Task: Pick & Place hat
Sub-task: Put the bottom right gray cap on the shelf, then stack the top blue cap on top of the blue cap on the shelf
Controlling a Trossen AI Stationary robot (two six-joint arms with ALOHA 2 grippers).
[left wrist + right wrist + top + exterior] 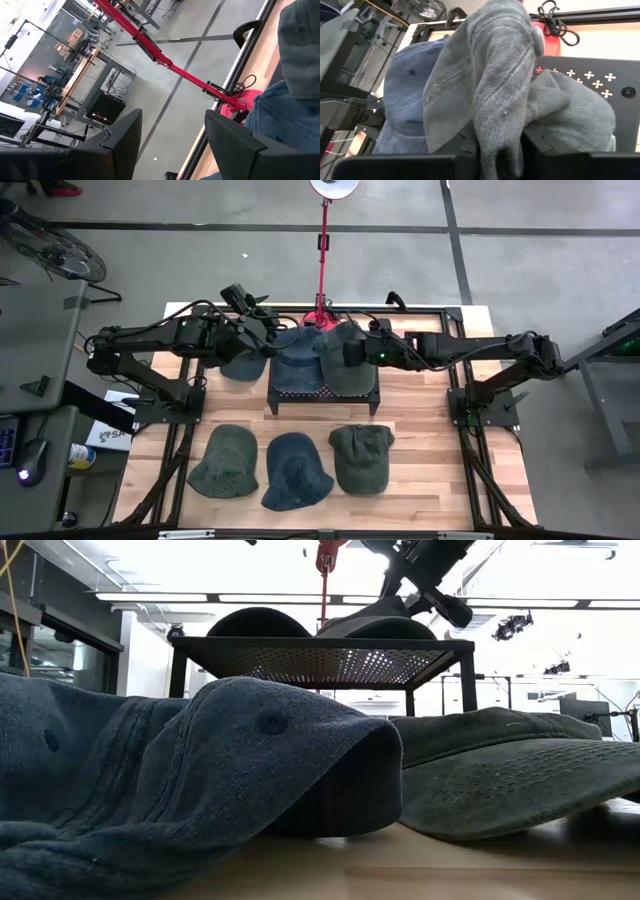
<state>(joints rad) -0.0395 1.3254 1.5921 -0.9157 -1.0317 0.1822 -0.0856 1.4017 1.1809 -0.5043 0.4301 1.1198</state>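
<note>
A: Looking down from above, where are the hats?

B: 3 hats lie in a row near the front edge of the wooden table [420, 395]: a green hat [223, 463] on the left, a blue hat [296, 470] in the middle and a second green hat [360, 457] on the right. They sit close side by side and almost touch.

A: And farther back?

B: A black rack [324, 394] stands in the middle of the table. A blue cap [300, 360] lies on its top, and a gray-green cap [350, 360] lies next to it at the rack's right side. A third dark cap [240, 365] lies on the table just left of the rack.

A: What is the right gripper doing?

B: The right gripper [352, 348] is over the rack's right side. In its wrist view the gray-green cap's cloth [492, 100] bunches up between its 2 fingers [555, 145]. The cloth touches them, but I cannot tell if they pinch it or have let go.

A: And the left gripper?

B: The left gripper [268, 322] is up over the rack's back left corner. Its fingers [235, 142] are apart with nothing between them.

A: Is there room to move?

B: Bare wood shows between the rack and the front row, and on both sides of the rack. A red stand [323, 260] rises just behind the rack's back edge.
</note>
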